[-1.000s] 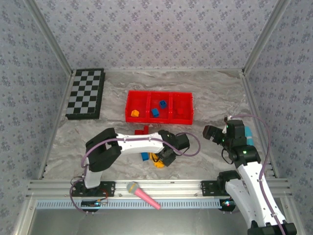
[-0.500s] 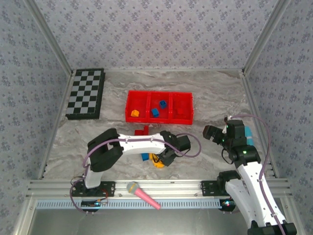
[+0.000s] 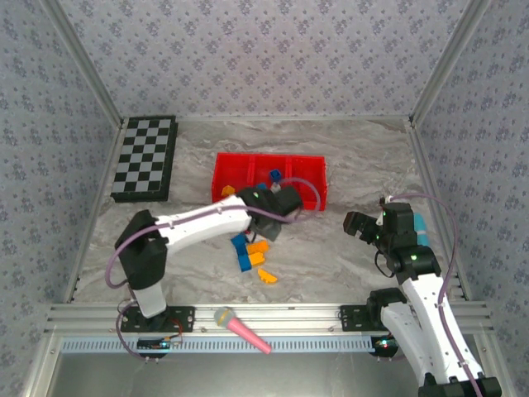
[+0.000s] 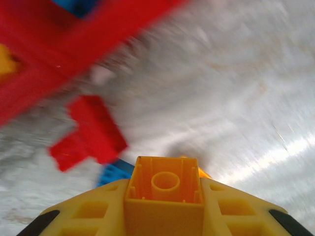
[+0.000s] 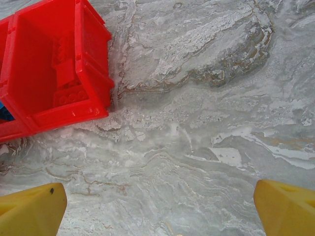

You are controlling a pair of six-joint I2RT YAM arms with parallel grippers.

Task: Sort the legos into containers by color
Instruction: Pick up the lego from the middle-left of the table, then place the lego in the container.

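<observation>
Our left gripper (image 3: pixel 268 225) clamps an orange-yellow brick (image 4: pixel 165 183) by the red tray's (image 3: pixel 248 155) near wall. We judge this the carry step, needing a drop into the left compartment (image 3: pixel 235 174) beside its yellow brick (image 3: pixel 227 192). Our right gripper (image 5: pixel 157 209) gapes wide, empty, near the table's (image 3: pixel 355 165) right edge.

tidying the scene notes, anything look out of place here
The pink microphone toy lies on the near rail, off the table; it is no lego. Otherwise normal: the left gripper holds an orange brick near the red tray.
</observation>
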